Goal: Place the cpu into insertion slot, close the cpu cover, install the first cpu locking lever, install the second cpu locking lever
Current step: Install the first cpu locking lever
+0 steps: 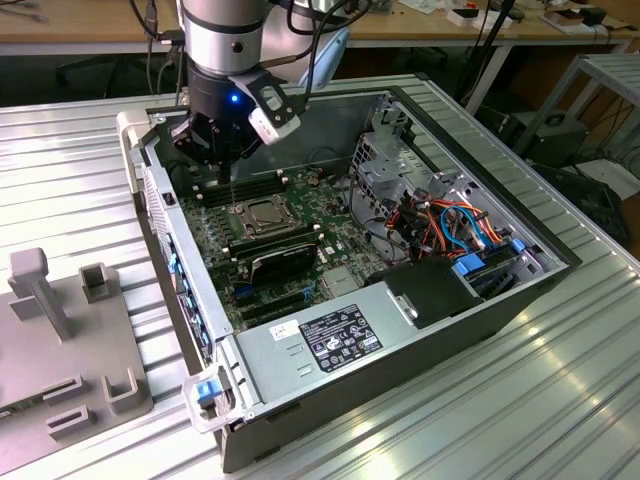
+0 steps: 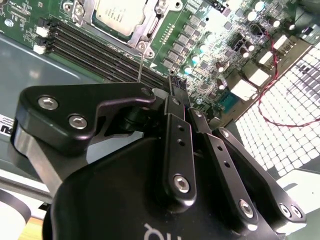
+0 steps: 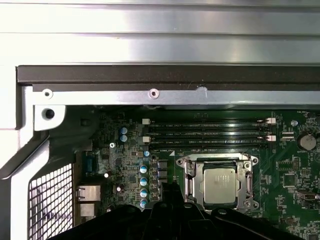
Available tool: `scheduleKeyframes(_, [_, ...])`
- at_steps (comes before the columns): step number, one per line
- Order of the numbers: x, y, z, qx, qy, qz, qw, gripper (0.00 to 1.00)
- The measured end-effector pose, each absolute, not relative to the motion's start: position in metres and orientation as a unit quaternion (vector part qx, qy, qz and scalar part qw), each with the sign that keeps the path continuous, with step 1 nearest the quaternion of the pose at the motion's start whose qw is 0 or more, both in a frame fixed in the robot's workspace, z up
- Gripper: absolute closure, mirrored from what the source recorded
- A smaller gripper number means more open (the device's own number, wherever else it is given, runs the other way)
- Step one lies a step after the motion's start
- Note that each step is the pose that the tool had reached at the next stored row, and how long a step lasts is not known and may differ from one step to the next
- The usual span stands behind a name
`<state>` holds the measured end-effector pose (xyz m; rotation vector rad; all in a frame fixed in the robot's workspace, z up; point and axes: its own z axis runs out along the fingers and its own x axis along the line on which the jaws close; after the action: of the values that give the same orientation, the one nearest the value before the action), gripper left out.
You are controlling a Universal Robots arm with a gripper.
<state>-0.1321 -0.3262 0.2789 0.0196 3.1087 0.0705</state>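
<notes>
**Gripper above the seated cpu, beside a raised lever**

In the first wrist view the gripper (image 3: 165, 194) is seen at the lower edge with its fingers drawn together; whether anything is pinched between them cannot be told. Just beyond it, lower centre-right, the cpu (image 3: 220, 186) is seen lying flat in the slot (image 3: 189, 181), with the cover (image 3: 220, 161) folded down around it. In the second wrist view a thin wire lever (image 2: 140, 67) is seen rising from the slot's edge to the gripper's side, and is judged not yet latched. Farther back the memory slots (image 3: 210, 131) and then the case wall (image 3: 150, 75) are seen. The lever is judged stiff, springy and slick, best taken near its free end. The cpu is judged light, rigid and fragile, to be touched at its edges only.
</notes>
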Motion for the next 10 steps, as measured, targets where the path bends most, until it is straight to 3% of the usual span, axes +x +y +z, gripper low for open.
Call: scheduleKeyframes(10, [-0.129,-0.311,0.260,0.007,1.000,0.023,0.016,0.89])
